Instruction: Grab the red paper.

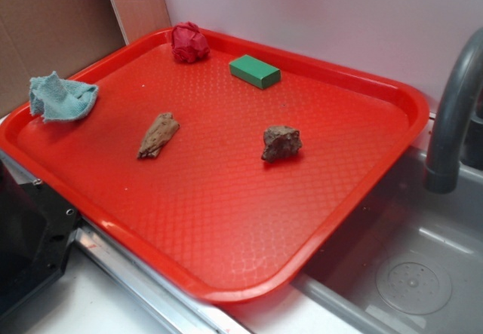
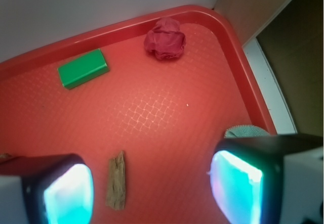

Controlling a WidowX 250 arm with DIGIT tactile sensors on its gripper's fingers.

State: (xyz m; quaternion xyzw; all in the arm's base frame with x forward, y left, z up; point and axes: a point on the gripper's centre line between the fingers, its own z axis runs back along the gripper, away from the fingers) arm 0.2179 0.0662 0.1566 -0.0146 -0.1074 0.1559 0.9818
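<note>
Reaching not yet begun — the red paper [image 2: 165, 38] lies ungrasped.
The fingers [image 2: 238, 186] are spread wide and empty; the paper sits well ahead of them — approach and closing remain.

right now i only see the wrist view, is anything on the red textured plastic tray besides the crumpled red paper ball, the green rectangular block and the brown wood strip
observer: yes. A lumpy brown rock-like piece lies on the red textured plastic tray, to the right of the brown wood strip in the exterior view and well apart from the crumpled red paper ball.
operator: what's the teal scrap at the lower right of my view
observer: a crumpled light blue cloth, draped over the tray's left rim. From the exterior view it sits clear of the paper ball.
</note>
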